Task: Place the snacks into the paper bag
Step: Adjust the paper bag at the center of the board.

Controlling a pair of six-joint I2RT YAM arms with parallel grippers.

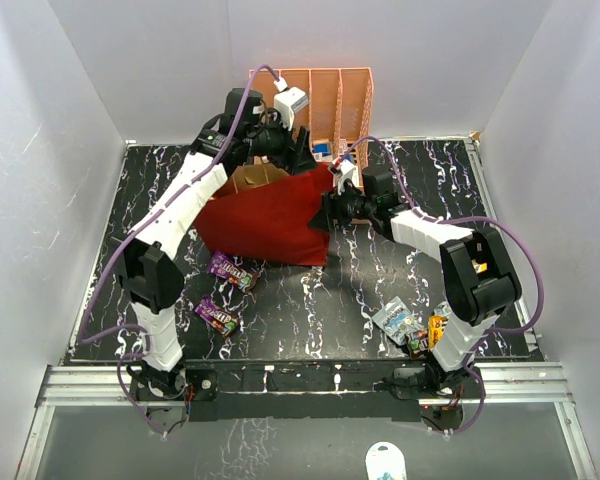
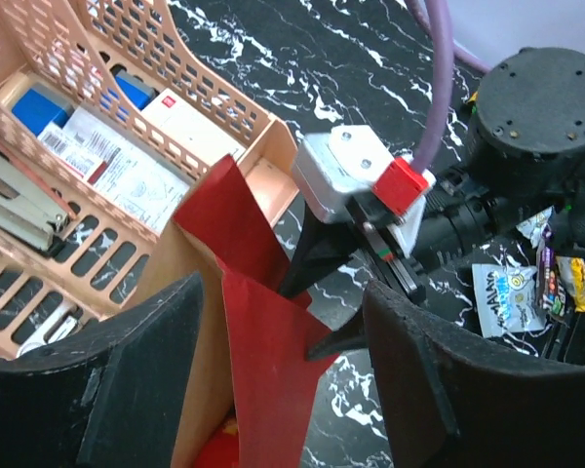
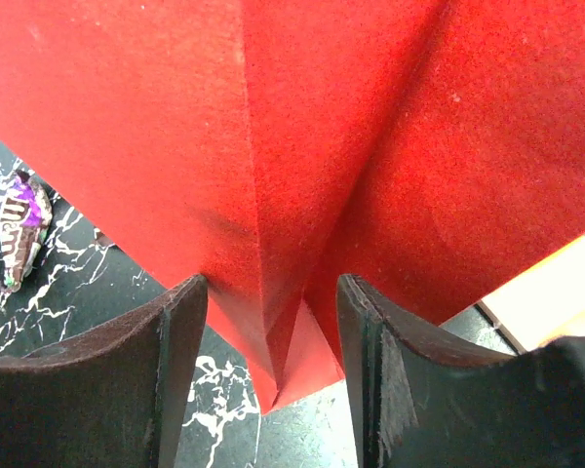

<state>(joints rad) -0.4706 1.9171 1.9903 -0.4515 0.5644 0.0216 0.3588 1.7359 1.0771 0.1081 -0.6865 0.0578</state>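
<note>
The dark-red paper bag [image 1: 270, 220] lies mid-table with its brown kraft mouth [image 1: 255, 178] toward the back. My left gripper [image 1: 280, 140] is open over the mouth. A red wall of the bag [image 2: 263, 341] stands between its fingers, with the kraft inside [image 2: 175, 322] to the left. Red crinkly chip bag foil [image 2: 214, 450] shows deep in the bag. My right gripper [image 1: 332, 205] is open, its jaws either side of a folded bag corner [image 3: 283, 361]. Two purple candy bars [image 1: 230, 268] [image 1: 218, 316] lie front left; one shows in the right wrist view [image 3: 18, 229]. A blue-grey pouch [image 1: 395, 320] and yellow and dark packets [image 1: 430, 335] lie front right.
The peach slotted organizer [image 1: 325, 100] stands against the back wall just behind the bag, holding blue-white boxes [image 2: 127, 93]. White walls close in the left, right and back of the black marbled table [image 1: 310, 300]. The right arm's elbow [image 1: 480, 270] stands above the front-right packets.
</note>
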